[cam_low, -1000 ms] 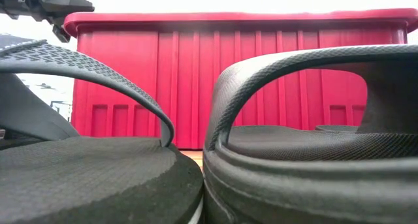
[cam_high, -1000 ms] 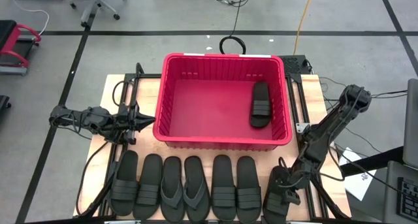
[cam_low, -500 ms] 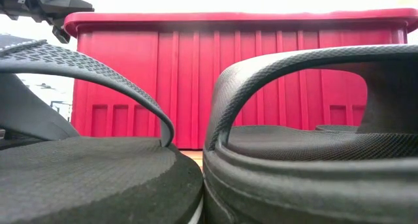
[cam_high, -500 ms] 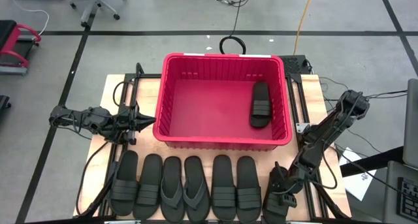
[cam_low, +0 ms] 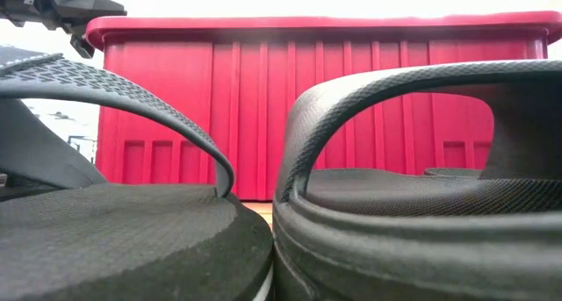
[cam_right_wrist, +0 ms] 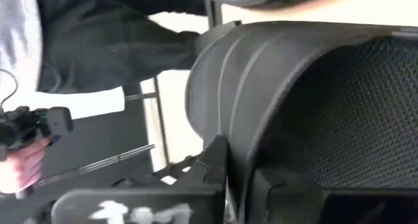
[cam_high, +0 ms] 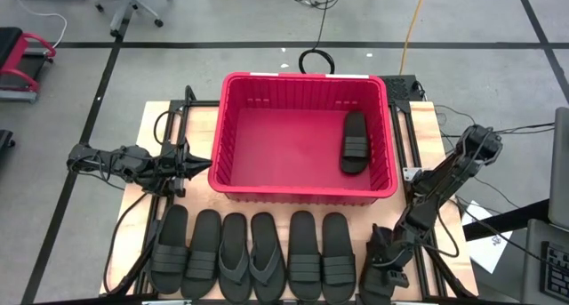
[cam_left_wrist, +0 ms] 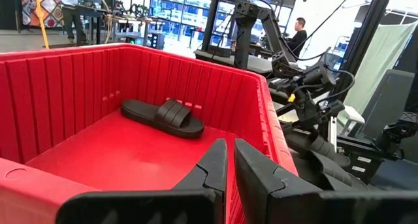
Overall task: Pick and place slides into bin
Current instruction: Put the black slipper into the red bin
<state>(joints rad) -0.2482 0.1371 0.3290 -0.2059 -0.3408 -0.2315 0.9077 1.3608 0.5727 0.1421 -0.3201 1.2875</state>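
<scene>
- The counter (cam_high: 142, 136) carries a red bin (cam_high: 302, 194) at its far middle, with a row of black slides along the near edge.
- The bin holds one ribbed-strap slide (cam_high: 355, 142) lying flat by its right wall; the left wrist view shows it (cam_left_wrist: 163, 117) on the red floor.
- Six slides (cam_high: 253, 254) lie side by side in front of the bin, the two in the middle being thong flip-flops.
- A seventh slide (cam_high: 377, 283) lies at the right end of the row, partly hidden under the right arm.
- The right gripper (cam_high: 388, 260) is down on that seventh slide; in the right wrist view its jaws are closed on the ribbed strap (cam_right_wrist: 307, 100).
- The left gripper (cam_high: 188, 165) waits just left of the bin, jaws closed on nothing.
</scene>
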